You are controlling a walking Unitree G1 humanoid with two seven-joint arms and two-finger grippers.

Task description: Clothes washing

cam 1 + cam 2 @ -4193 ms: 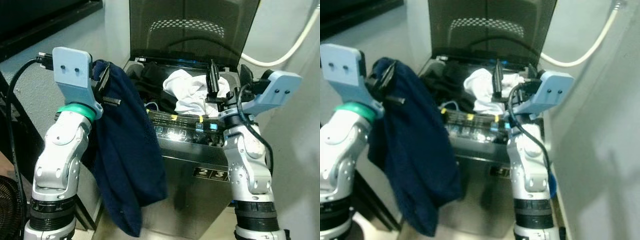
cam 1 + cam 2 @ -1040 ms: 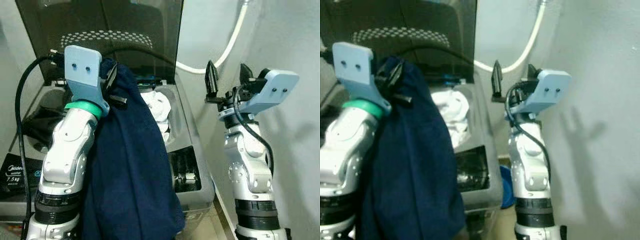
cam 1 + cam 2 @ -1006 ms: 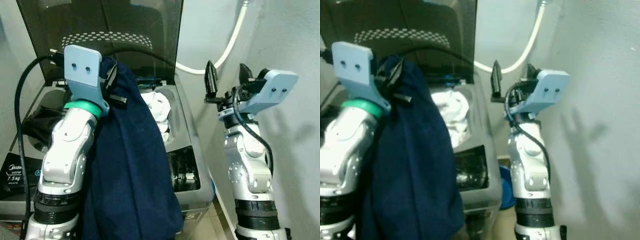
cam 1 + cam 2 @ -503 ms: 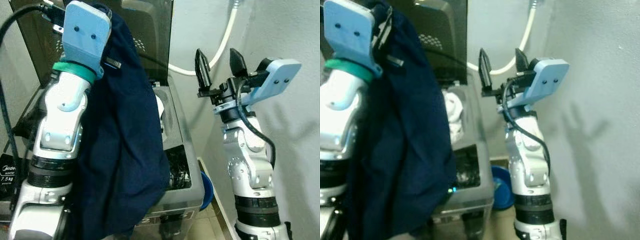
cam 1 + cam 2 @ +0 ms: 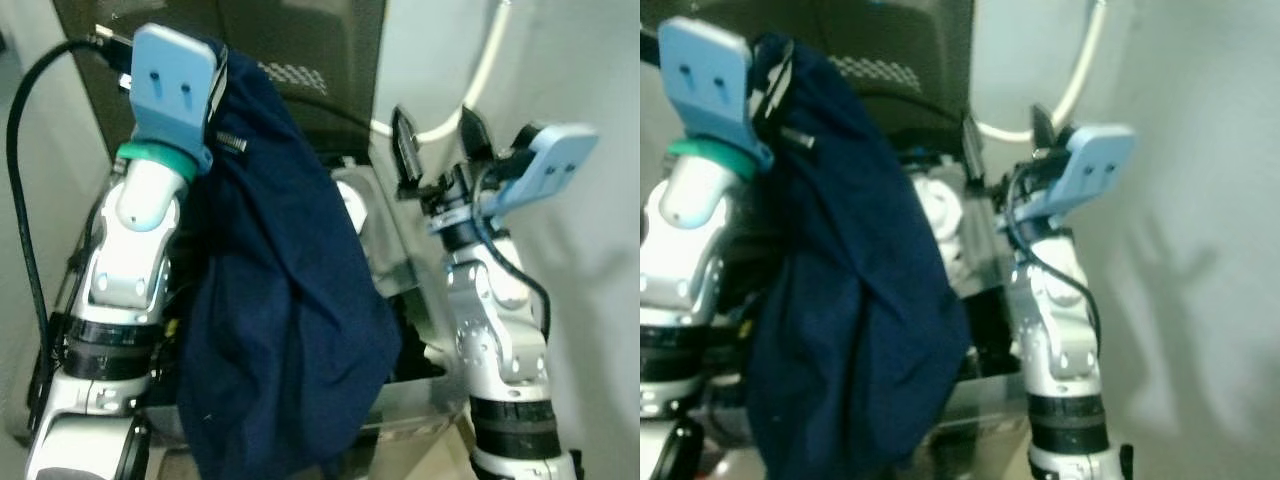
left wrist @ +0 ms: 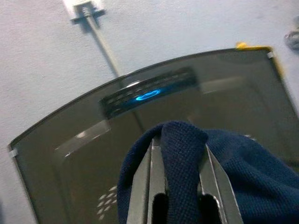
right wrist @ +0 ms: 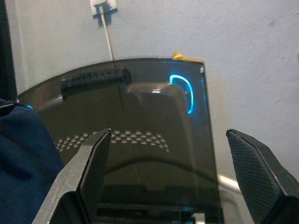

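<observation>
Dangling navy garment [image 5: 280, 300], no legible writing

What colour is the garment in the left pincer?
Dark navy blue garment, clearest in the left eye view.

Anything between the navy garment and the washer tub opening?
Nothing visible blocks it. The left end effector is shut on the navy garment, held up in front of the washer; the lid stands raised. White laundry already lies in the opening. The right end effector is open and off to the side.
</observation>
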